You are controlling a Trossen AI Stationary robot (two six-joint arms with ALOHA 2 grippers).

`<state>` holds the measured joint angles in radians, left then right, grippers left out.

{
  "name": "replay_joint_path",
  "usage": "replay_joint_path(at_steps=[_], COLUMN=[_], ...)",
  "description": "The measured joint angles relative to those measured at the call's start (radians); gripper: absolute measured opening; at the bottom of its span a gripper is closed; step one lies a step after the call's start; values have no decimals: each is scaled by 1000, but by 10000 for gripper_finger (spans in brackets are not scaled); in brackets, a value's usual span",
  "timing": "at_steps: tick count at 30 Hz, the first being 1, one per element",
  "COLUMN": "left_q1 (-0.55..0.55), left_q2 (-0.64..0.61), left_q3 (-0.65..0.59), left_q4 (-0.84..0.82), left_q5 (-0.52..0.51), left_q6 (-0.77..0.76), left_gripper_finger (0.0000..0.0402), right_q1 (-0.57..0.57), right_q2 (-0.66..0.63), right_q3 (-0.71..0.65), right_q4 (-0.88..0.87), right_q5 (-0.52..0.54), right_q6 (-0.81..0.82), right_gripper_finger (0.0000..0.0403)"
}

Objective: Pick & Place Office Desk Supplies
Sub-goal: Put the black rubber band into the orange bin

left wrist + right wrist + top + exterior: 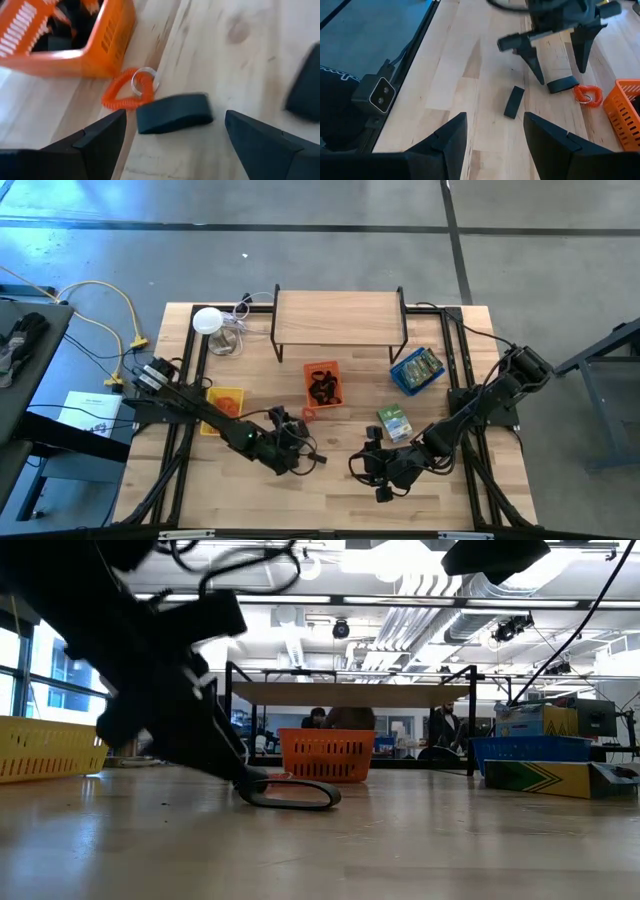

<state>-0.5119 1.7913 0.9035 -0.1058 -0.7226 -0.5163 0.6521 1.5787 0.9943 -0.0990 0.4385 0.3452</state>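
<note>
My left gripper (293, 440) is open and low over the table, near the middle of its near half. In the left wrist view its fingers (100, 142) stand on either side of a black clip-like piece (172, 114) lying flat on the wood, with a gap on each side. A red-orange coiled loop with a silver ring (127, 93) lies just beyond it, beside the orange tray (107, 45). My right gripper (495, 122) is open, hovering to the right, facing a second small black piece (514, 101). A green-and-silver packet (393, 423) lies flat on the table.
The orange tray (322, 383) holds black clips. A yellow tray (225, 402) sits to the left and a blue tray (417, 370) with packets to the right. A wooden shelf (338, 317) and a white lamp (207, 321) stand at the far edge.
</note>
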Motion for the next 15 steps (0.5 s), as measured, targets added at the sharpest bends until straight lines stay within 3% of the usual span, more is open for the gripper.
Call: replay_joint_path(at_steps=[15], left_q1=[44], left_q2=[55], left_q3=[3], left_q4=[21], left_q5=[22], left_q6=[-109], left_gripper_finger=[331], right_q1=[0], right_q2=[0], right_q3=[0], right_q4=[-1], right_q5=[1], right_q6=[-2], right_gripper_finger=[184])
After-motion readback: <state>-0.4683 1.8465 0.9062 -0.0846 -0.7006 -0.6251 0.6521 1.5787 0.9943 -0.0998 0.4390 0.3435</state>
